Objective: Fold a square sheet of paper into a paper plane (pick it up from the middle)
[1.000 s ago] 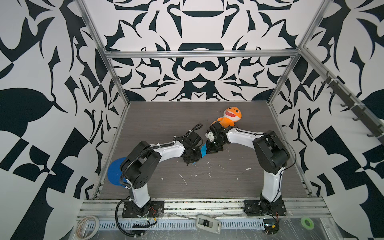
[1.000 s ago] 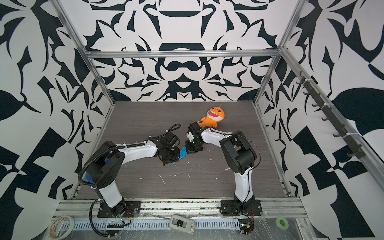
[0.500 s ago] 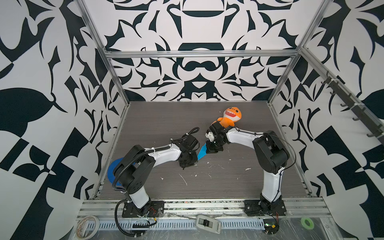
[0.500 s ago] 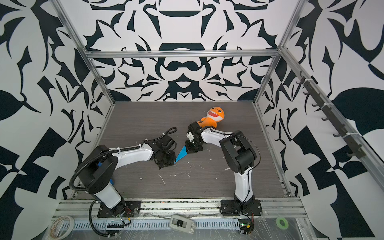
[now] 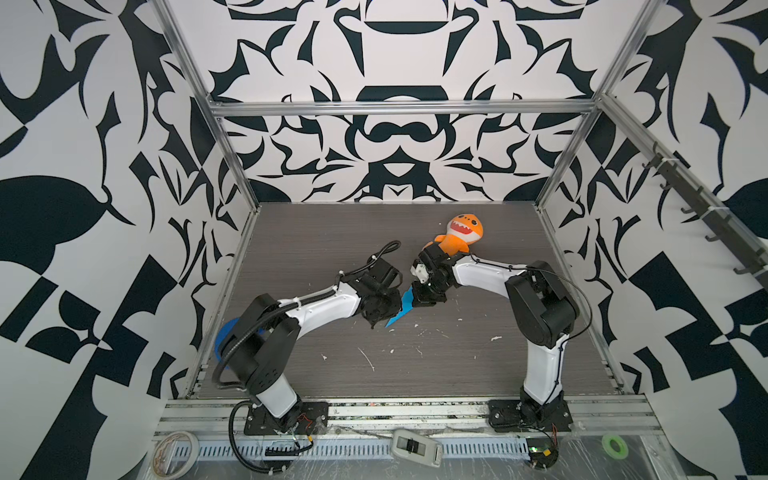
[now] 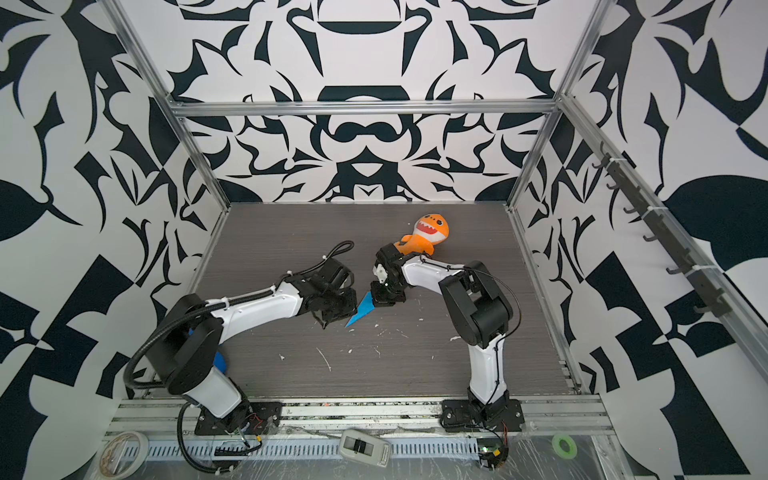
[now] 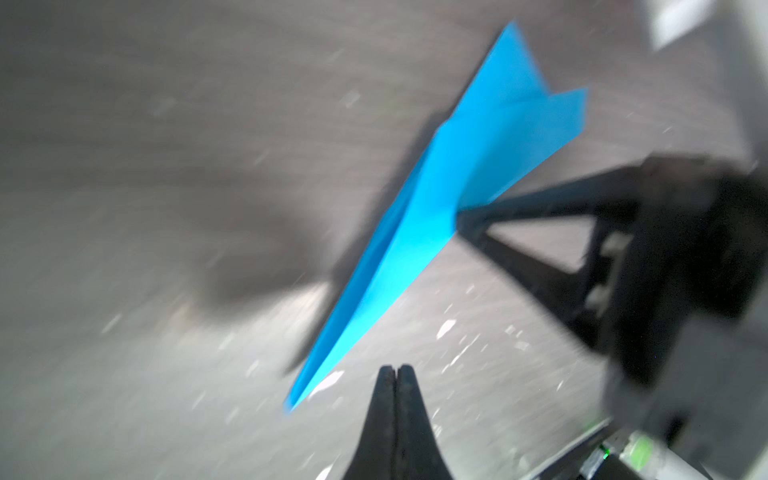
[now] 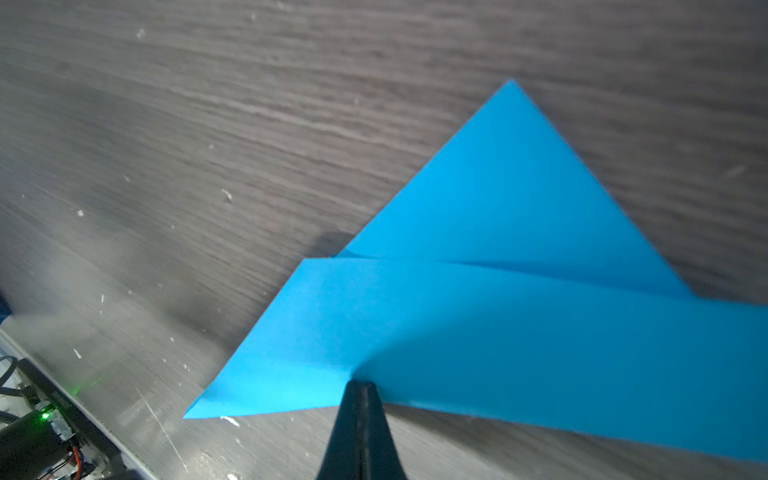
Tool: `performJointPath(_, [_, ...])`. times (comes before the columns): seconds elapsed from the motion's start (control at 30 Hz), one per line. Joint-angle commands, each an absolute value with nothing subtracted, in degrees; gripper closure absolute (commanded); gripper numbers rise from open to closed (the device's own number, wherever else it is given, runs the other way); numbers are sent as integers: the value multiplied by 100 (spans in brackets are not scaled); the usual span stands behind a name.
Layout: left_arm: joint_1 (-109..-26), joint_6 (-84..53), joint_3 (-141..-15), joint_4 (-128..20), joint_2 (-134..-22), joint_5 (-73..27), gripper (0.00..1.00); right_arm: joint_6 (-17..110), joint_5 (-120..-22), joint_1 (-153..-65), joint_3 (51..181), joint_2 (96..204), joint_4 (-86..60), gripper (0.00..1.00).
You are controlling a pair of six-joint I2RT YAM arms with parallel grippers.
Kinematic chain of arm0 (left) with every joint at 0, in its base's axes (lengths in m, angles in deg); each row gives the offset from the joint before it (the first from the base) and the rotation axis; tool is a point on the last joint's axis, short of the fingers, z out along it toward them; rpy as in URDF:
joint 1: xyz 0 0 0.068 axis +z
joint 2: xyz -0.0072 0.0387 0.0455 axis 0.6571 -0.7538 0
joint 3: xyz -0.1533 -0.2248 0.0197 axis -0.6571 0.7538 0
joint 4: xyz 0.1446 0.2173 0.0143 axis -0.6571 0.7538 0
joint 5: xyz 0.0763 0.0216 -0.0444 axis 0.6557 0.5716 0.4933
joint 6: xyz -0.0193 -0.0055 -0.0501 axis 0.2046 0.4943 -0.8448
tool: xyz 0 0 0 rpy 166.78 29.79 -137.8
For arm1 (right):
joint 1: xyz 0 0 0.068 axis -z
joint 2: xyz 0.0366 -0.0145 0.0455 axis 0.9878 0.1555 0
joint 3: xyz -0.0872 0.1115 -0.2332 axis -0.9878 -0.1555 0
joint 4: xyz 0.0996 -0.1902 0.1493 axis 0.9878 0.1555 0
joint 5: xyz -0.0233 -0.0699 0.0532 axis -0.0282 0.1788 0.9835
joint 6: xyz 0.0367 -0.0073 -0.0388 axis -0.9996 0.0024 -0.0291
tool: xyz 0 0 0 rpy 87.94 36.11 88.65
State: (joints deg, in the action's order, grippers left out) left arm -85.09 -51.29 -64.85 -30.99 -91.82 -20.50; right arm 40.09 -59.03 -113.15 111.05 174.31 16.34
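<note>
At the near left, the dark blue disc [image 5: 226, 345] lies half hidden under the left arm, out of play. Farther in, the left gripper [image 7: 397, 372] has risen off the paper. A second ago it was down on the paper near the nose, a little apart from the right one; now its jaws are pressed together on nothing, just beside the plane's nose. The plane [image 5: 400, 311] is in the middle of the table [image 5: 457, 365], a narrow blue dart with a notched tail. Its nose points near-left, on or close to the wood, and its tail rises toward the far right. Just beyond, the right gripper [image 8: 362, 388] has not shifted. Its jaws are closed on the plane's long edge toward the tail, so it alone holds the paper. The folding looks finished or nearly so; what seems left is to press a last crease or set the plane down. Far right, the shark [image 5: 459, 235] lies behind the right arm.
</note>
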Motion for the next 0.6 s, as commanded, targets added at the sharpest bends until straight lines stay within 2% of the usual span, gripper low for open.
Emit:
performJointPath(0.0, [-8511, -5004, -6765, -3126, -9668, -2084, 97, 3964, -6432, -11346, 10960, 17734, 1760, 100])
performJointPath(0.3, [-8504, -5005, -6727, -2927, -9985, -1896, 100, 4028, -6077, -11340, 11045, 17550, 1536, 100])
performJointPath(0.57, [-8506, -5075, -6498, -2935, -10069, -1903, 100, 4090, -4961, -11346, 10962, 17154, 825, 100])
